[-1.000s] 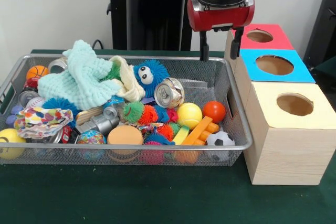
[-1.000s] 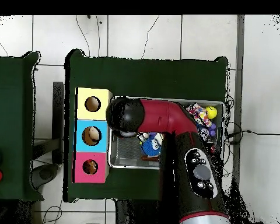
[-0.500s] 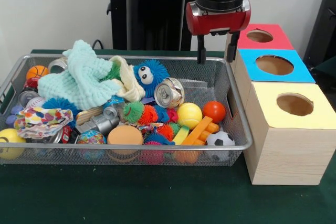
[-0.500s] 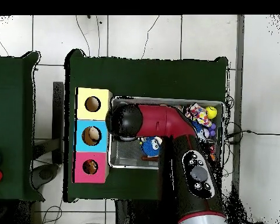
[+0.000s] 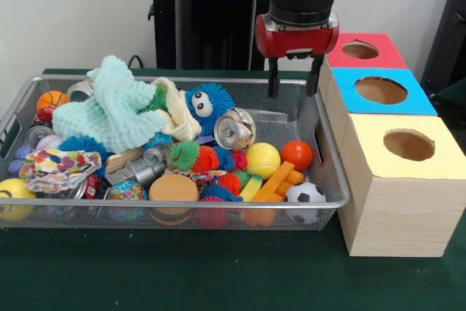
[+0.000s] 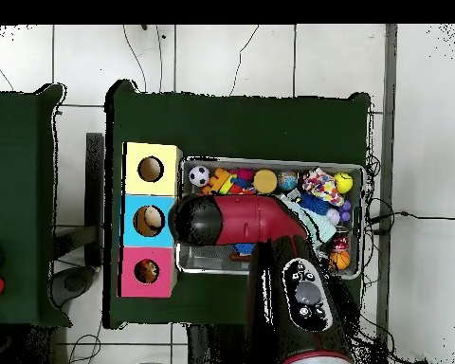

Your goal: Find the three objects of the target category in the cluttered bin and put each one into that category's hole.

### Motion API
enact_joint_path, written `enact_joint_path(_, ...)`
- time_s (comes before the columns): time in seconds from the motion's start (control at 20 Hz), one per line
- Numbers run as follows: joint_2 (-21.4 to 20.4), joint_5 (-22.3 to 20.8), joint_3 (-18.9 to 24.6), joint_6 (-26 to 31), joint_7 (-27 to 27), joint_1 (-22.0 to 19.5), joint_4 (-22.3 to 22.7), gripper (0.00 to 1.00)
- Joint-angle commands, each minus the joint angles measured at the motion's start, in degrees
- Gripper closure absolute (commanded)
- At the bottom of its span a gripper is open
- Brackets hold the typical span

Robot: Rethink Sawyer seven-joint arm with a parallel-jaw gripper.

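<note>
We hang our gripper over the far right end of the bin, fingers spread apart and carrying nothing, so we judge this as the search step with no cloth bagged yet. The mint-green cloth sits heaped at the far left with the cream cloth tucked against it beside the blue spiky ball, and the polka-dot cloth lies near the front left corner. Next we need to swing across, drop onto one cloth, then carry it to the yellow box's hole.
</note>
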Motion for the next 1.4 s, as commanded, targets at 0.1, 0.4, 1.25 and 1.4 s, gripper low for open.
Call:
enact_joint_path(0.1, 3.01, -3.01, -5.38, -9.23, 14.03, 3.23, 8.07, 0.0)
enact_joint_path(0.4, 4.78, 0.22, -8.96, -15.86, 17.39, 6.42, 10.66, 0.0)
enact_joint_path(1.25, 8.31, 11.56, -12.67, -27.36, 24.14, 12.87, 13.06, 0.0)
enact_joint_path(1.4, 10.58, 12.33, -11.52, -26.8, 23.06, 12.06, 9.0, 0.0)
